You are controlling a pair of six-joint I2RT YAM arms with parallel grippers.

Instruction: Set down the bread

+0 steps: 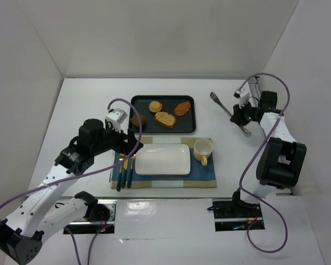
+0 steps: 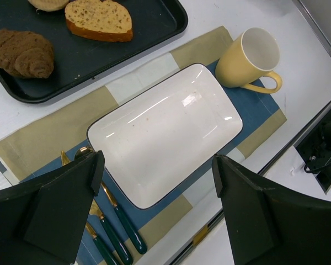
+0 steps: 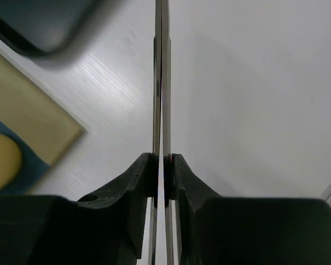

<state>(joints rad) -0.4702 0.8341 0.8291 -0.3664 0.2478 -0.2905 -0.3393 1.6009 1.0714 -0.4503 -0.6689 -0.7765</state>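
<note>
Several breads lie on a black tray (image 1: 192, 115): a round bun (image 1: 155, 106), a seeded slice (image 1: 165, 119), an orange pastry (image 1: 182, 108) and a brown croissant (image 1: 137, 119). An empty white rectangular plate (image 1: 162, 160) sits on the placemat. My left gripper (image 1: 131, 139) is open and empty, hovering over the plate's left part (image 2: 165, 130); the left wrist view shows the gripper (image 2: 157, 165) wide apart, with the slice (image 2: 99, 19) and croissant (image 2: 25, 52) beyond. My right gripper (image 1: 243, 118) is shut on metal tongs (image 1: 223, 105), right of the tray; the gripper (image 3: 164, 165) pinches both tong arms (image 3: 161, 83) together.
A yellow mug (image 1: 203, 150) stands right of the plate on the blue and beige placemat (image 1: 207, 175). Green-handled cutlery (image 1: 124, 172) lies left of the plate. White walls enclose the table on the left, back and right.
</note>
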